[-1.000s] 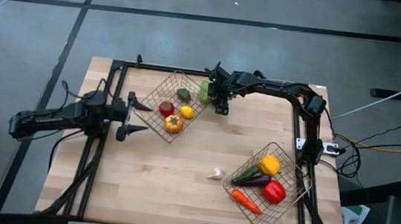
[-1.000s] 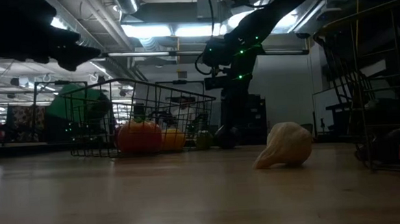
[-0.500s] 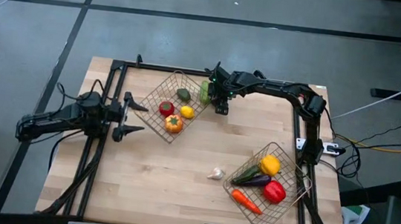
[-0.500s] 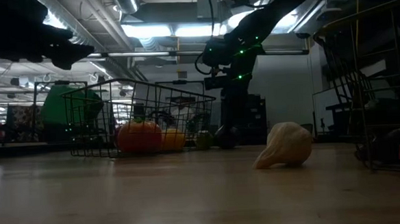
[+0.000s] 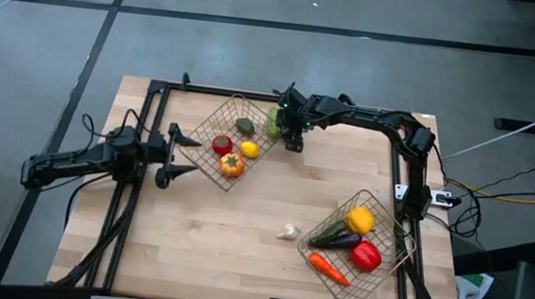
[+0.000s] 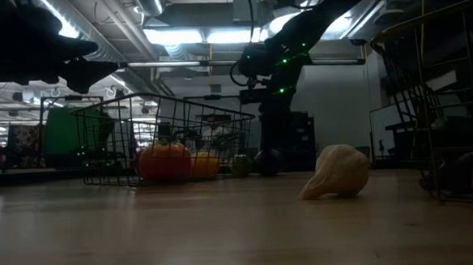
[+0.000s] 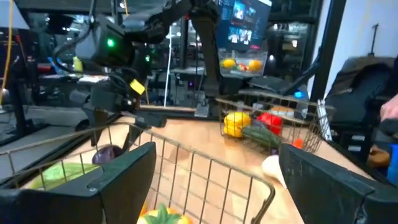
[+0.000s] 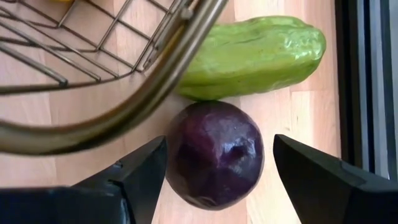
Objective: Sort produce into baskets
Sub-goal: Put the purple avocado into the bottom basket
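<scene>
Two baskets: wire mesh, both on a wood table. Far-left basket (image 5: pixel 235 143) holds a red tomato (image 5: pixel 221 146), lemon (image 5: pixel 249 150), orange pepper (image 5: pixel 231 165) & avocado (image 5: pixel 245 125). Near-right basket (image 5: pixel 362 249) holds a yellow pepper (image 5: pixel 361 220), red pepper (image 5: pixel 367 256), aubergine (image 5: pixel 337 240), carrot (image 5: pixel 328 268) & a green piece.
Loose produce: purple onion (image 8: pixel 215 162) & green cucumber (image 8: pixel 255 54) on the table, touching each other, just outside the far-left basket's rim. Garlic (image 5: pixel 288 231) alone mid-table, near the right basket.
Right gripper (image 8: pixel 216 163): low over the onion, fingers spread, one each side, not yet pinching. Nothing held.
Left gripper (image 5: pixel 179 156): waits at the left side beside the far-left basket, fingers apart, empty.
Step in hand: looks like the approach to pick the onion; most pieces are already sorted, approx 3 left out.
Next move: prob. close squarely on the round onion, lift clear of the basket rim & cucumber w/o nudging either, then carry to a basket. Which basket it belongs in: can't tell.
Surface: pale wood planks w/ black frame rails at the edges; cables on the right side.
Room: grey floor around the table; beyond it a workshop w/ ceiling strip lights, racks, screens & equipment.
</scene>
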Robot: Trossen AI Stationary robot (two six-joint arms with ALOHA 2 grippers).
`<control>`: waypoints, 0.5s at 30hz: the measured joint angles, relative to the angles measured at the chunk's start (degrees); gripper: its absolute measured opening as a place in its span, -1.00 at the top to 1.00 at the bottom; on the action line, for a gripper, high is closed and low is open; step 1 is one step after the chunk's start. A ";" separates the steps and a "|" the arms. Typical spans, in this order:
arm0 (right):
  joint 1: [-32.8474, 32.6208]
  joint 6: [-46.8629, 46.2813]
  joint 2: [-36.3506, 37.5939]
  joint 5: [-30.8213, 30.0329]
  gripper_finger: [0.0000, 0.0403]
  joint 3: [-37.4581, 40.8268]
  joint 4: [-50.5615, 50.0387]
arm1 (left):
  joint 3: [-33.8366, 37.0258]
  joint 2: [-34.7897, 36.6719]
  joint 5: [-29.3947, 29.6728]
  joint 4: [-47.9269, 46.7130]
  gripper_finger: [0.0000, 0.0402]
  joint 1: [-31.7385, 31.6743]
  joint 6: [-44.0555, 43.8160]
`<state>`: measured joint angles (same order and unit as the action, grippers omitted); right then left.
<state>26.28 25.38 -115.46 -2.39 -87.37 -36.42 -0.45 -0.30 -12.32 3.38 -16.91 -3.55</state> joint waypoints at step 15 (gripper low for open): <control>0.00 0.01 0.02 0.02 -0.45 0.02 1.99 | -0.02 -0.22 0.17 -0.77 -0.67 -0.02 -0.63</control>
<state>26.28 25.39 -115.44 -2.38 -87.35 -34.43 -0.47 -0.51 -12.15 2.61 -16.92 -4.18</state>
